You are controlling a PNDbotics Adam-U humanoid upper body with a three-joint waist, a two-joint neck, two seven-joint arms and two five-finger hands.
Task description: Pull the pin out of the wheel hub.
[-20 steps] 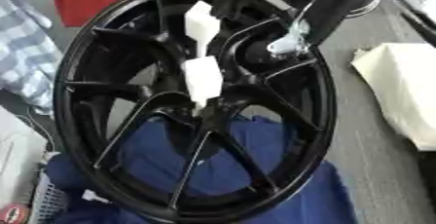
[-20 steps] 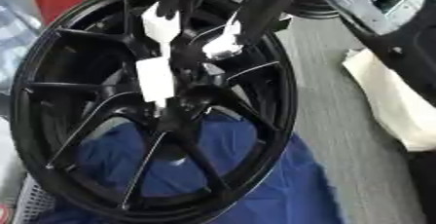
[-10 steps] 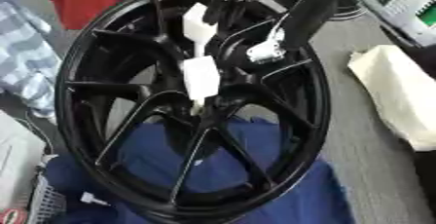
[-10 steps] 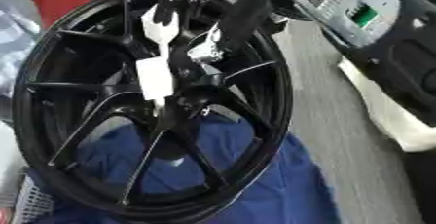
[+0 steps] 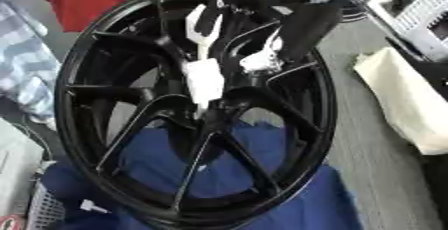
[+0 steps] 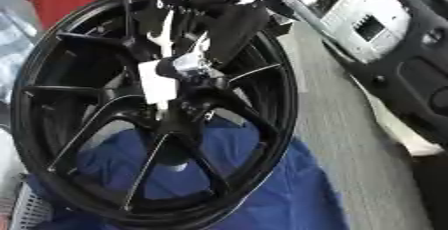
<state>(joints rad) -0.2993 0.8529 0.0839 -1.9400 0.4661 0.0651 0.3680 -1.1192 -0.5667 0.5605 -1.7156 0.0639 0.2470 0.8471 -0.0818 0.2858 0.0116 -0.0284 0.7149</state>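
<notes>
The right hand has come down from one o'clock toward the hub of the black alloy wheel, its fingertips now close to the white pin seated at the wheel's centre. The pull looks about to begin; the pin is still in. Whether the fingers touch or clasp it I cannot tell. The left hand is unseen.

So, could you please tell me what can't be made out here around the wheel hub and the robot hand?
- Right robot hand: in both views its fingers blur into the black wheel, so open or shut is unclear.
- White pin: where it enters the hub is hidden by dark spokes.
- Left robot hand: in neither view.
- Blue cloth: cut off by the bottom edge.
</notes>
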